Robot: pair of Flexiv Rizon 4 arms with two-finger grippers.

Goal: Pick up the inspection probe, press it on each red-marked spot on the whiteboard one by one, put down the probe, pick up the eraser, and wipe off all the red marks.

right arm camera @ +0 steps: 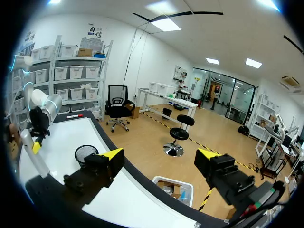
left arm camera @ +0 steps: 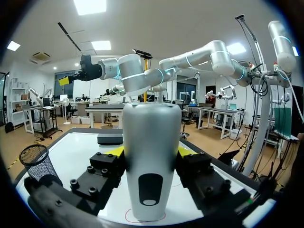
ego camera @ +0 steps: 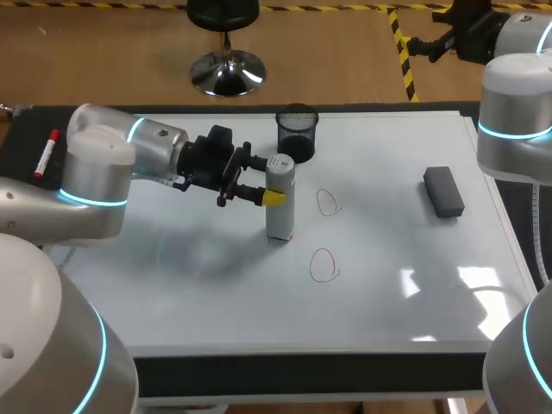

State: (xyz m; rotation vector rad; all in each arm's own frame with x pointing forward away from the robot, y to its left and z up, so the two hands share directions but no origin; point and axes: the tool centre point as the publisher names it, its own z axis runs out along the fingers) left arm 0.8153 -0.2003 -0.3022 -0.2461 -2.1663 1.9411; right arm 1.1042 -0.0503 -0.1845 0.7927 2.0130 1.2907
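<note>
While the left hand [ego camera: 271, 197] is clenched on the inspection probe [ego camera: 280, 203], yellow fingertips [left arm camera: 117, 151] pressed against its body from both sides, the probe stands upright on the whiteboard [ego camera: 216, 293], near mid-board and a little toward the far edge.

Left wrist view: a red ring [left arm camera: 135, 219] shows on the board around the probe's base (only part of its outline is visible). The probe's foot sits inside it.

Other marks: a second red mark [ego camera: 328, 203] lies just right of the probe. A third red mark [ego camera: 323, 266] lies closer to the near edge. The probe touches neither.

Eraser [ego camera: 443, 191]: flat on the board toward the right edge, well apart from the probe.

Black mesh cup [ego camera: 297, 134]: at the far edge, just behind the probe.

Red marker [ego camera: 46, 153]: on the dark strip at the left edge of the tabletop [ego camera: 302, 371], off the whiteboard.

Right hand [right arm camera: 159, 159]: released, fingers wide apart, nothing between them, held off the board by the far right corner.
</note>
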